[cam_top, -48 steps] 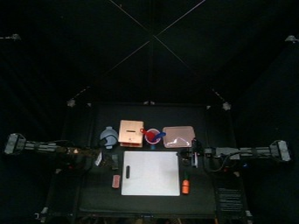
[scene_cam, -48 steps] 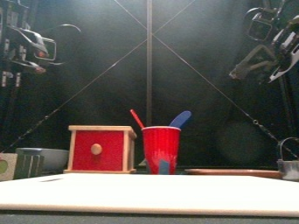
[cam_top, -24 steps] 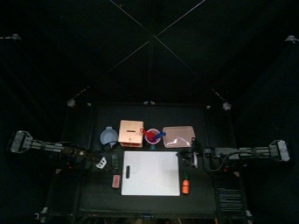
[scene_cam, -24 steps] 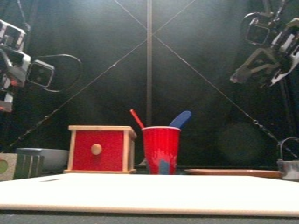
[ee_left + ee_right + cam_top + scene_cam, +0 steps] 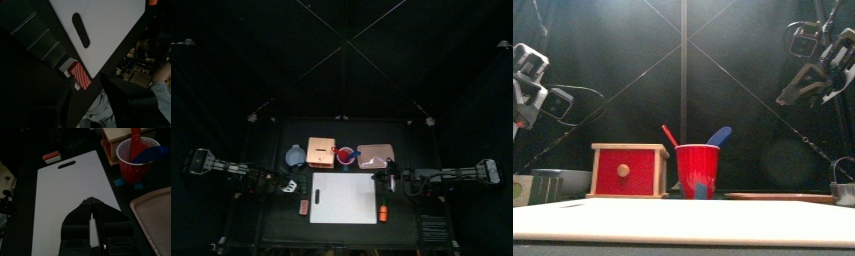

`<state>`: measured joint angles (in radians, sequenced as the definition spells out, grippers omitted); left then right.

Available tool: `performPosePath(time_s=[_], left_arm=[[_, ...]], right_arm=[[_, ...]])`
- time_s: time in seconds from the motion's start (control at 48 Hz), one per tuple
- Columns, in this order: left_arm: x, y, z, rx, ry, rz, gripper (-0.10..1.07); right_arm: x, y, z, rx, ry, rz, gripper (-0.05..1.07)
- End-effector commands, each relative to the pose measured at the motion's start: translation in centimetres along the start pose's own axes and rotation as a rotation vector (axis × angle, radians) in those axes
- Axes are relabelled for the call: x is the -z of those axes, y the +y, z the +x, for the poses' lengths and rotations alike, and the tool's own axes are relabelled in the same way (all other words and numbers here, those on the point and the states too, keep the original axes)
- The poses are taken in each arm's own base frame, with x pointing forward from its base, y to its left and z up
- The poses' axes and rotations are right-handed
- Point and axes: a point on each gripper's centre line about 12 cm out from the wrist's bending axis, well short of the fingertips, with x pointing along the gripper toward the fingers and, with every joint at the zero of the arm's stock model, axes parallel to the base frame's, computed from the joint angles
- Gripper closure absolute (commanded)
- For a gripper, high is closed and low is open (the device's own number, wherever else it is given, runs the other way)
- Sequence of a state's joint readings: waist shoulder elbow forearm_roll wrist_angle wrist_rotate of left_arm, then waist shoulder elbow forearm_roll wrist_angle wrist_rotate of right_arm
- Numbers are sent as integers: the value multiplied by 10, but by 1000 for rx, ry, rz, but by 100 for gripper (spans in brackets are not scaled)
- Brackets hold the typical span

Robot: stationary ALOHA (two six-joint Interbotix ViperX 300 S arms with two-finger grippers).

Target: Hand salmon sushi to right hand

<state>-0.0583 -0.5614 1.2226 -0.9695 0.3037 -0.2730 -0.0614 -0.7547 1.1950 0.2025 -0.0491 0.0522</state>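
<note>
Your salmon sushi [image 5: 303, 207] lies flat on the table [image 5: 275, 228], just beside the left edge of the white board [image 5: 345, 200]. It is close to the end with the handle slot [image 5: 80, 30] and toward the table's front-left part. In the left wrist view it shows as a small red-and-white striped piece on a pale base, and nothing is touching it. Your left gripper [image 5: 289, 186] hangs in the air above the table's left side, near the board's back-left corner and behind the sushi. Its jaws are spread apart and hold nothing. Your right gripper [image 5: 89, 202] is raised over the right side of the board, with its jaws pressed together and nothing between them. On the far side of the board from the sushi, a longer bright orange stick [image 5: 382, 213] lies along the board's right edge, near its front corner. Along the back edge of the board stands a row of things, from left to right. First is a grey bowl [image 5: 295, 156], then a red box [image 5: 628, 170]. Next comes a red cup [image 5: 696, 170] with a red and a blue utensil in it, and last a pinkish tray [image 5: 376, 156].
</note>
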Motion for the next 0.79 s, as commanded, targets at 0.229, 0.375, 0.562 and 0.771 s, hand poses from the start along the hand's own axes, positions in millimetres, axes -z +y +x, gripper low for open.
performPosePath(time_s=[0.229,0.375,0.562,0.771], left_arm=[[-1,-21,-5,76,-47,0,16],[-2,-23,-6,81,-52,-10,16],[10,-34,-10,113,31,-71,13],[47,-37,-14,139,248,-236,13]], right_arm=[[-12,3,1,-5,-29,5,102],[-20,5,1,-12,-40,19,102],[-28,5,0,-9,-60,115,102],[-33,6,0,-12,-63,218,102]])
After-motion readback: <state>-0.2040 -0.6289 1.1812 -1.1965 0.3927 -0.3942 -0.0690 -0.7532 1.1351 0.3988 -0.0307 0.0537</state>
